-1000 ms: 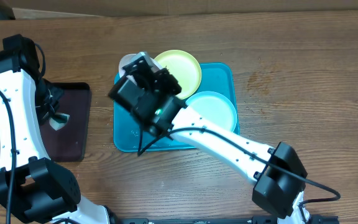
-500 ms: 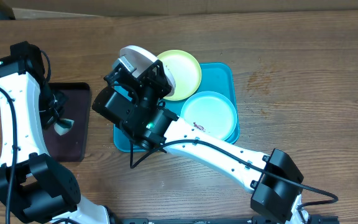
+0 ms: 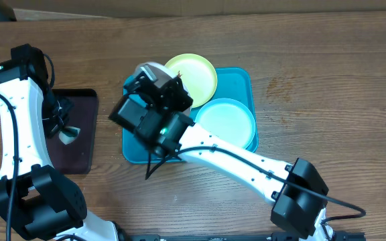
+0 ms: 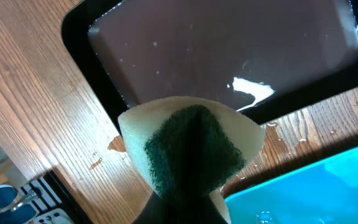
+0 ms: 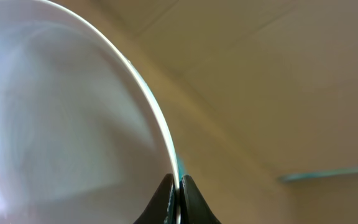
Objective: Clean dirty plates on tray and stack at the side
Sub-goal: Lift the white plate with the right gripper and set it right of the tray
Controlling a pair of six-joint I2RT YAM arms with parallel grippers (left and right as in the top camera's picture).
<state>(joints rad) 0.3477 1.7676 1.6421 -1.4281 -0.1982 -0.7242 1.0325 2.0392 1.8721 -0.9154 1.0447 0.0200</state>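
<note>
Left fingers (image 4: 166,214), right fingers (image 5: 161,202): pinched tight.

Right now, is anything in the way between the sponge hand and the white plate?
Nothing visible. The left hand holds the sponge over the black tray; the right hand pinches the white plate by its rim, with open space between them.

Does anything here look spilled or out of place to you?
Two small things. The yellow-green plate sits askew, overhanging the far rim of the turquoise tray instead of lying flat inside. Also, clear droplets lie on the wooden table between the black tray and the turquoise one.
</note>
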